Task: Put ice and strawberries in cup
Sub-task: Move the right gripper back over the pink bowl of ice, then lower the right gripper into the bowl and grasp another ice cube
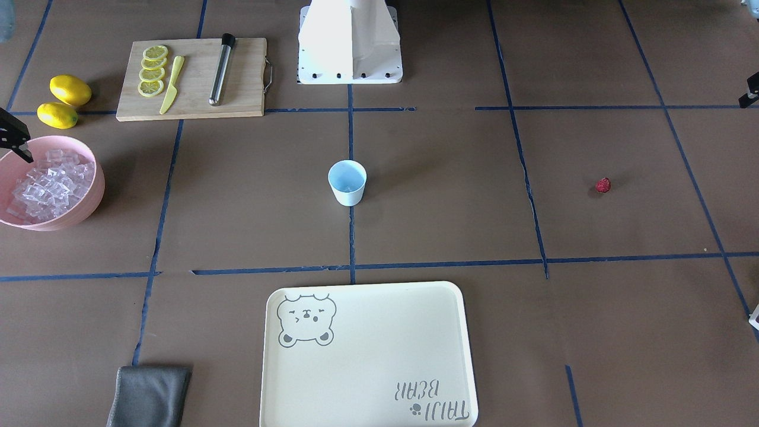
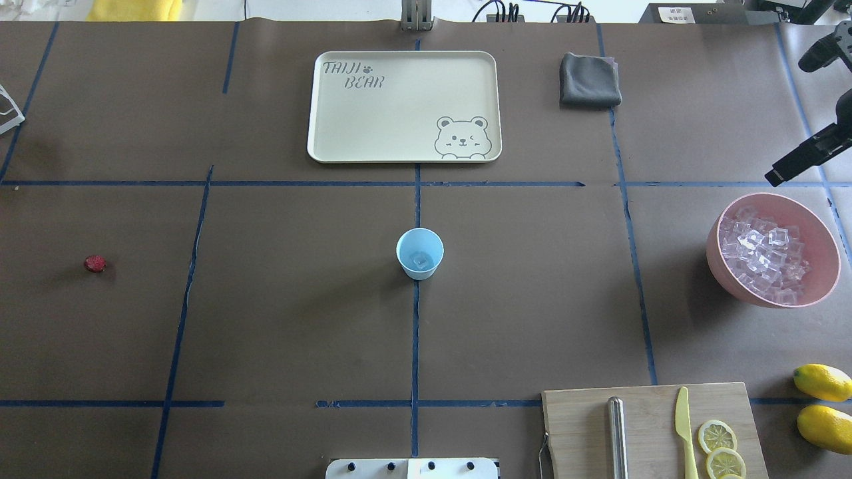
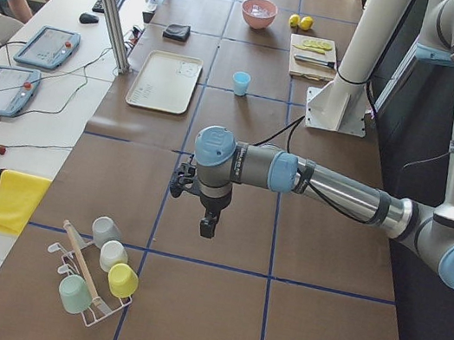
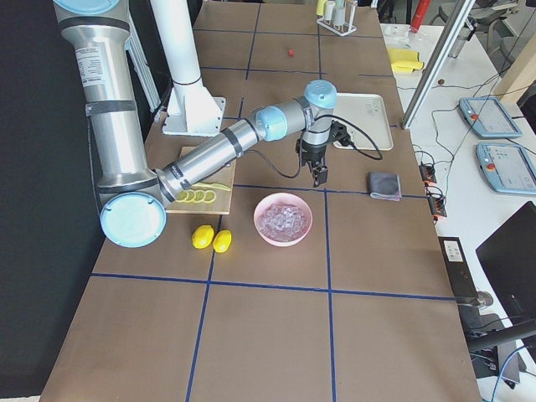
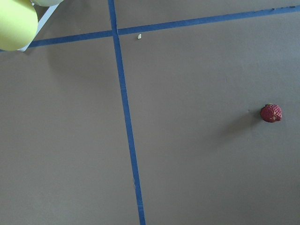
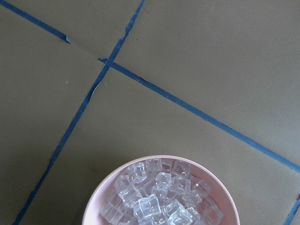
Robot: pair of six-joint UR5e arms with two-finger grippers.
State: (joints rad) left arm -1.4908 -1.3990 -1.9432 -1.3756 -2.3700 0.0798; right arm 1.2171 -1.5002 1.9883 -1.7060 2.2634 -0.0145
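Though the cup [image 2: 419,274] already holds ice [image 2: 419,261], we're likely fetching more from the pink bowl, which lies well right of it. The right gripper must centre over it and descend. We can't tell its jaws, nor the left gripper's.

The cup [image 1: 347,182] stands upright, the strawberry [image 1: 603,185] well apart from it

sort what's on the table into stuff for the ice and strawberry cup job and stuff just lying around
For the job: cup, ice in the pink bowl, strawberry.

Just lying about: tray, cloth, board, knife, lemon slices, lemons, metal rod.
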